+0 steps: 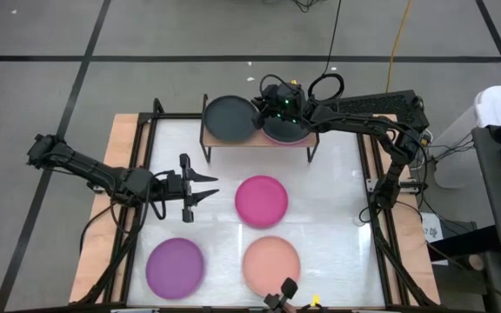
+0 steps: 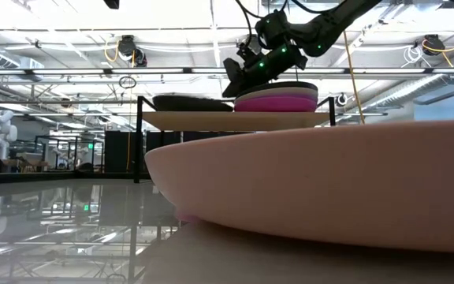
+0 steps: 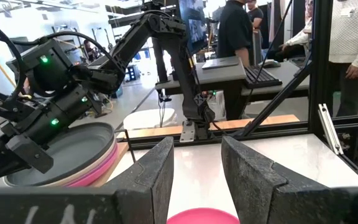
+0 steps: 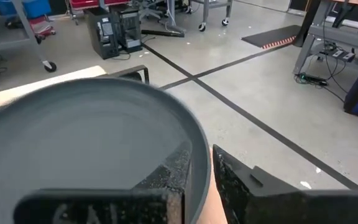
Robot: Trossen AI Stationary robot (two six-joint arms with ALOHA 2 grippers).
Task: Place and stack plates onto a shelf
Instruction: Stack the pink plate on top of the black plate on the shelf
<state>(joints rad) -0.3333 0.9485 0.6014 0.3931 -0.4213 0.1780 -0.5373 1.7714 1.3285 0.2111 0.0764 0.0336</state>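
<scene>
The shelf (image 1: 259,142) stands at the table's far edge. One black plate (image 1: 227,117) lies on its left half. On its right half is a stack (image 2: 278,99) of pink and beige plates with another black plate (image 4: 86,137) on top. My right gripper (image 4: 201,177) reaches in from the right and is shut on this top plate's rim. A magenta plate (image 1: 262,200), a purple plate (image 1: 175,265) and a peach plate (image 1: 270,261) lie flat on the table. My left gripper (image 1: 209,187) hovers open left of the magenta plate, holding nothing. My right gripper has the top black plate by its rim (image 4: 199,155) on the far side. One finger (image 4: 169,171) is inside the plate and the other (image 4: 235,183) is outside. The fingers come almost level from the table's right and lie along the rim. The plate lies on the stack.
Black frame rails (image 1: 137,174) run along the table's left and right sides. A small camera mount (image 1: 285,291) sits at the near edge. In the low view the peach plate (image 2: 329,189) fills the foreground. People (image 3: 353,37) stand beyond the table's right side.
</scene>
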